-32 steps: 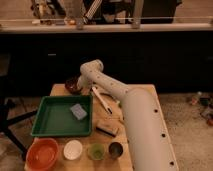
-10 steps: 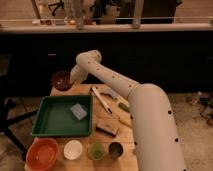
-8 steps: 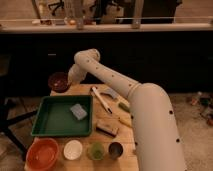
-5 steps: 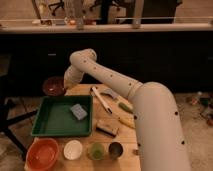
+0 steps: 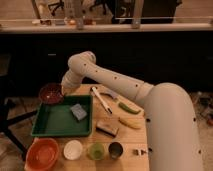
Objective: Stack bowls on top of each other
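Your gripper [image 5: 63, 91] clasps small bowl [image 5: 51, 93] over far-left corner of tray [image 5: 55, 120] | sponge [image 5: 78, 111] in tray | wide bowl [image 5: 42, 153] before tray, leftmost of front row

Readable text: none I can make out from here.
Surfaces checked: dark maroon bowl [image 5: 51, 93], orange-red bowl [image 5: 42, 153], green tray [image 5: 57, 118]; all look plain to me.
Arm casing [image 5: 165, 115]: white with small dark dots, no lettering I can read.
Gripper [image 5: 63, 91]: above the tray's far left corner, pinched closed on the maroon bowl's right rim.
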Tool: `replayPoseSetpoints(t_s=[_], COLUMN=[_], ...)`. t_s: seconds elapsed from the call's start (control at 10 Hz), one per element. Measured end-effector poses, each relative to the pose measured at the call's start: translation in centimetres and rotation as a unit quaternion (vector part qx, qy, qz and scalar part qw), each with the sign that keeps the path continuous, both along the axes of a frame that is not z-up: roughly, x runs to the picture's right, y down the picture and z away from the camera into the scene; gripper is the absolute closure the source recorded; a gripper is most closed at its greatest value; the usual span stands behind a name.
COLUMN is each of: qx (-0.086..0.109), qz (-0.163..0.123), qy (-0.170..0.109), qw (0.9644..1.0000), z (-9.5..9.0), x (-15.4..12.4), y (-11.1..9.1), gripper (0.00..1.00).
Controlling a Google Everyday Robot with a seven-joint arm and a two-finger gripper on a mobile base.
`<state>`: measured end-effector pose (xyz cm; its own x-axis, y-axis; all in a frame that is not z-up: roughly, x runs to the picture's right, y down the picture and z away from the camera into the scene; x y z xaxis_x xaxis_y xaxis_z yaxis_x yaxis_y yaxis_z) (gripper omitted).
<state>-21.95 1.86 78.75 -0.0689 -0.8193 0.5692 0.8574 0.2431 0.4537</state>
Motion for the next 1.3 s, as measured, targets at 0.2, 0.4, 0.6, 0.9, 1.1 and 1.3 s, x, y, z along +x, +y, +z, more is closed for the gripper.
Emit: replayPoseSetpoints(t_s=[0.2, 0.4, 0.6, 0.9, 1.1, 1.3], qx=[-0.015, -0.026, -0.031, -0.03, -0.03, -0.03], qz=[-0.04, -0.067, -0.092, -0.097, -0.097, -0.097], qy=[-0.026, -0.042, -0.061, -0.063, -0.063, -0.063], qw=[0.9988, 0.9965, 0.9934, 0.9928, 0.9929, 0.9928], z=[-1.2, -1.6, -2.2, -2.4, -2.4, -2.4], x=[-0.1, 0.1, 0.1, 0.1, 0.1, 0.1], y=[1.5, 2.3, 3.1, 3.3, 3.3, 3.3], gripper=[1.0, 1.0, 1.0, 1.0, 1.0, 1.0])
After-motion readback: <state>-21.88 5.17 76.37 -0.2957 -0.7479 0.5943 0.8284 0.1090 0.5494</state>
